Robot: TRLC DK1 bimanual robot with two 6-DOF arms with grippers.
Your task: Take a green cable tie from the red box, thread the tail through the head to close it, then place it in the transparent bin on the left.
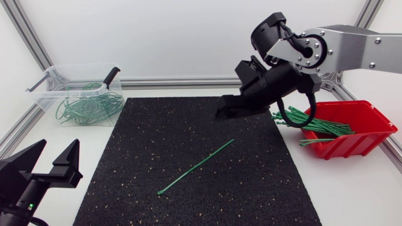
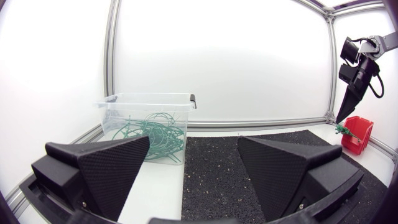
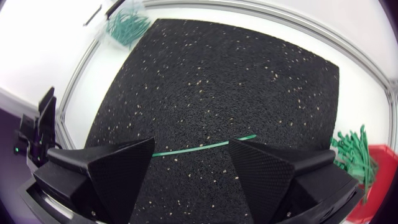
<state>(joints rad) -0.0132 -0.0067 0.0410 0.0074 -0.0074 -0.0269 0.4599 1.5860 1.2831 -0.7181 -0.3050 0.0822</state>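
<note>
A straight green cable tie (image 1: 196, 166) lies loose on the black mat (image 1: 157, 138), near its middle. My right gripper (image 1: 227, 111) hangs above the mat's far right part, open and empty; in the right wrist view the cable tie (image 3: 202, 148) shows on the mat far below, between the spread fingers of my right gripper (image 3: 191, 167). The red box (image 1: 349, 145) at the right holds a bundle of green ties (image 1: 314, 125). At the far left stands the transparent bin (image 1: 44, 94) with several looped ties inside. My left gripper (image 1: 55, 157) rests open at the near left corner.
An aluminium frame rail (image 1: 176, 82) runs along the table's back edge. In the left wrist view the bin (image 2: 149, 121) stands ahead of my open left gripper (image 2: 193, 163), and the red box (image 2: 358, 134) sits far across the mat under my right arm (image 2: 353, 78).
</note>
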